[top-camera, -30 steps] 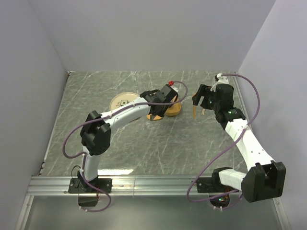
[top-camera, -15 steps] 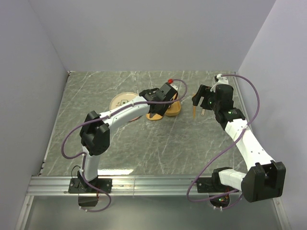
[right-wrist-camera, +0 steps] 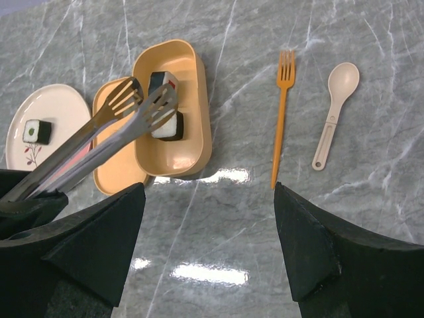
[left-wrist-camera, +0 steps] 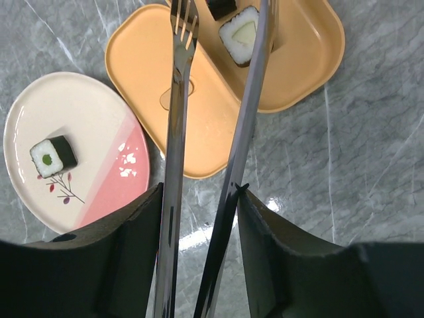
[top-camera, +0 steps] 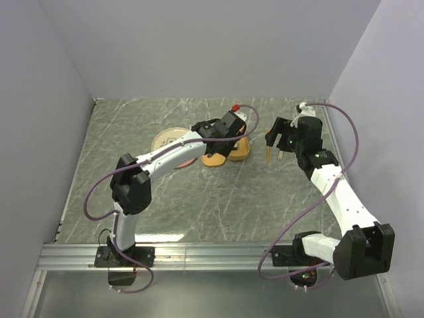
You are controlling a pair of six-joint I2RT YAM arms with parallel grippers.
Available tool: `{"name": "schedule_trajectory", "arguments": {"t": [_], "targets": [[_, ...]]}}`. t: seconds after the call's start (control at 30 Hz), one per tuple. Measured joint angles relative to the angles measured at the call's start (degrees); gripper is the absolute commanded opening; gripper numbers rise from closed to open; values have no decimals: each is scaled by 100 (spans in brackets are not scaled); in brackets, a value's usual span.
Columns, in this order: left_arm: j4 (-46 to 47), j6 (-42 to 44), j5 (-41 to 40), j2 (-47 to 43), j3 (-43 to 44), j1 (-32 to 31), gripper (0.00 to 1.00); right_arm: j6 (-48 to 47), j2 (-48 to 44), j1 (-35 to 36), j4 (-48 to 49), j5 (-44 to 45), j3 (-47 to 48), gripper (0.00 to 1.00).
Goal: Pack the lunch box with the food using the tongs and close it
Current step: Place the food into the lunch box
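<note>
Holding the tongs: the left gripper (left-wrist-camera: 199, 191) is clamping the handle end of the tongs (left-wrist-camera: 175, 132) between its two black fingers, with both metal arms passing through the gap.
Tongs: the two arms are spreading apart toward their fork-like tips and are carrying nothing. One tip is hanging over the lid, the other over the box beside a pale-centred piece.
Lunch box: the lunch box (left-wrist-camera: 305, 59) is sitting open on the table (top-camera: 199, 199), with its lid (left-wrist-camera: 142, 66) lying flat just beside it, between box and plate.
Food: two pieces of the food (right-wrist-camera: 167, 124) are lying close together inside the box, one of them showing a red spot. A third, green-centred piece (left-wrist-camera: 53, 157) is sitting alone on the plate.
Plate: the cream-and-pink plate (left-wrist-camera: 86, 112) is resting just beside the lid. Whether the two are touching, I cannot tell.
Right gripper: the right gripper (right-wrist-camera: 209, 189) is hovering above the table with its fingers spread wide and is holding nothing.
Fork and spoon: the orange fork (right-wrist-camera: 283, 112) and the beige spoon (right-wrist-camera: 334, 109) are lying side by side, apart from each other, on the far side of the box from the lid.
</note>
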Motion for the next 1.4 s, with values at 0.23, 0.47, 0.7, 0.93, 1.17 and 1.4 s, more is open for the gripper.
{"name": "schedule_trajectory", "arguments": {"t": [0.23, 0.47, 0.7, 0.93, 1.17, 1.4], "targets": [[98, -4, 24, 2, 240, 79, 51, 0, 0, 0, 0, 4, 0, 85], [229, -11, 190, 118, 280, 197, 51, -2, 0, 0, 0, 9, 0, 85], [234, -101, 254, 245, 280, 227, 50, -2, 0, 0, 0, 9, 0, 85], [321, -142, 413, 245, 280, 245, 50, -2, 0, 0, 0, 9, 0, 85], [352, -256, 638, 245, 280, 243, 50, -2, 0, 0, -2, 7, 0, 85], [468, -308, 881, 245, 210, 175, 50, 0, 0, 0, 0, -2, 0, 85]]}}
